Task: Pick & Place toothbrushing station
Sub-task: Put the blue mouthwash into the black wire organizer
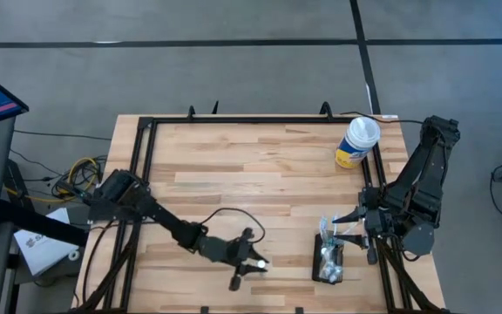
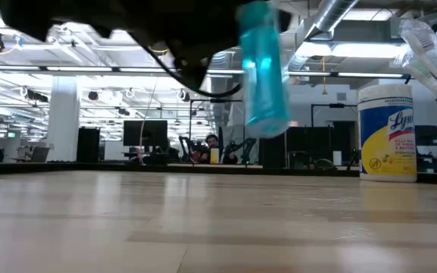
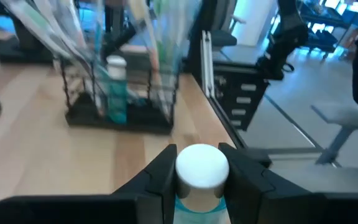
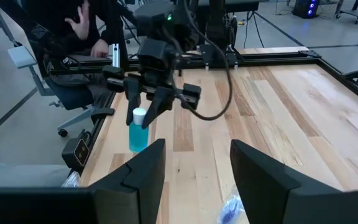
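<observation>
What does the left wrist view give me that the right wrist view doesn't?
Only the left wrist view: the black mesh caddy on the table, holding toothbrushes and a small bottle, ahead of the left gripper.
Only the right wrist view: the left arm from outside, the right gripper open with nothing between its fingers, and a person seated beyond the table.
Both: the left gripper clamped on the white-capped blue bottle, and the wooden tabletop.

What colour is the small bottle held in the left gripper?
Translucent blue-teal with a white cap. The bottle in the left gripper shows best in the right wrist view.
</observation>
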Robot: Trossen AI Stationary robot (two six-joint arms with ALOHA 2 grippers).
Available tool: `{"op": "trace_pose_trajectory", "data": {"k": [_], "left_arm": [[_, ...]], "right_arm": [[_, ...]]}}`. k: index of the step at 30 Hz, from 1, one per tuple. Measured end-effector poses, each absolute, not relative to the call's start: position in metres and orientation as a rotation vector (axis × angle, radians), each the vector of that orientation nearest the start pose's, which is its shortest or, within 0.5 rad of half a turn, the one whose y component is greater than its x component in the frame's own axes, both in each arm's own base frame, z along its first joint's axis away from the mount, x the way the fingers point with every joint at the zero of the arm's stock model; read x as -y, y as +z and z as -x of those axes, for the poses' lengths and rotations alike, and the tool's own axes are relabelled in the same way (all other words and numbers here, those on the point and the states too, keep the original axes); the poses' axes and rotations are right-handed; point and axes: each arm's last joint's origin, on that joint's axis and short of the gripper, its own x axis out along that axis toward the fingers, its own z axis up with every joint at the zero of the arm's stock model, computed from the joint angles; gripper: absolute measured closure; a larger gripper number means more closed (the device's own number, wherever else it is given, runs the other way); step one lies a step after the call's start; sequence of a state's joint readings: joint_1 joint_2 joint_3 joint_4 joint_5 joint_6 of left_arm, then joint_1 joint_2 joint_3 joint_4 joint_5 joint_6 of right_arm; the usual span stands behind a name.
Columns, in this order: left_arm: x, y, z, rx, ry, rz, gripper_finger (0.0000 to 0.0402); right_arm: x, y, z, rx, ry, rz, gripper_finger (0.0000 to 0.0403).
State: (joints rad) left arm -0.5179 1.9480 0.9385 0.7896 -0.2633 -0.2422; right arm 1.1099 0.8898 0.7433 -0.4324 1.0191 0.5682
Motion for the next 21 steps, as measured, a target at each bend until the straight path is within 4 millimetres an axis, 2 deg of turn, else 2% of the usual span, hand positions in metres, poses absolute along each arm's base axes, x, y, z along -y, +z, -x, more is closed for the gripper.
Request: {"op": "trace_pose_trajectory", "data": {"k": [12,21], "left_arm": [[0.147,0.182,-0.385,-0.155,-0.219,0.204,0.0314],[0.137,0.211,-0.410,-0.156,-0.196,0.118,0.0314]], "right_arm": [[-0.145,0.287,-0.100,-0.291,0.006,-0.057,0.0232],[-0.145,0.287,-0.100,-0.292,0.006,-0.057,0.0232]]}}
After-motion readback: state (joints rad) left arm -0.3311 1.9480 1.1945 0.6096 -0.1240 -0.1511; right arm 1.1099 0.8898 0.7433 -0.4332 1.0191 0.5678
